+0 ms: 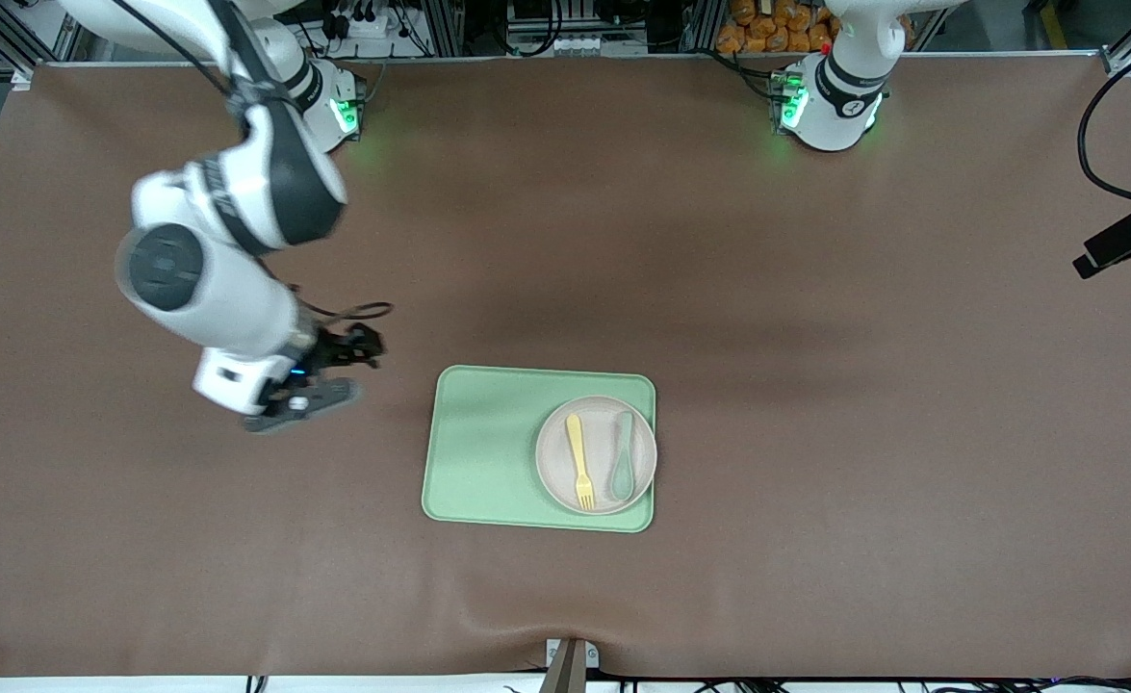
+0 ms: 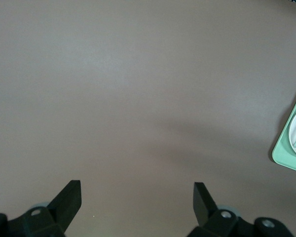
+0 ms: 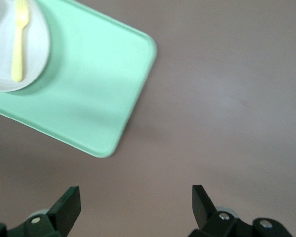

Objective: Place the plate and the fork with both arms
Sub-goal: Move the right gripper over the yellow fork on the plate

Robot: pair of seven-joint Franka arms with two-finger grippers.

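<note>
Both grippers empty, jaws spread wide. Right gripper hangs over bare table toward the right arm's end, beside the tray; its wrist view shows the tray corner and plate. Left gripper at the right edge of front view, over bare mat with the tray edge at the frame's side; left arm waits. Plate sits on the tray at the end toward the left arm. Fork lies on the plate, spoon just beside it, apart.
</note>
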